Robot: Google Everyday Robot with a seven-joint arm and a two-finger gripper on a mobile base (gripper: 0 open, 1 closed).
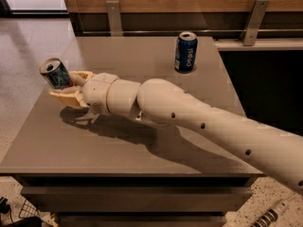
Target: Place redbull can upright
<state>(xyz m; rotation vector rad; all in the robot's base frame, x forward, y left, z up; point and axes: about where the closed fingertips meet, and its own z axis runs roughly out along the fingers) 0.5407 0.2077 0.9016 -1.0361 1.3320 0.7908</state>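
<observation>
The redbull can [55,74], dark blue with a silver top, is held in my gripper [66,89] at the left edge of the grey table [142,56]. The can is tilted, top leaning up and to the left, and hangs above the table surface. My gripper is shut on the can's lower part, with one tan finger [66,98] below it and one behind it. My white arm reaches in from the lower right across the table.
A dark blue Pepsi can [185,52] stands upright at the back right of the table. A wooden wall with metal brackets [113,13] runs behind. The tiled floor lies left of the table edge. A dark shelf lies to the right.
</observation>
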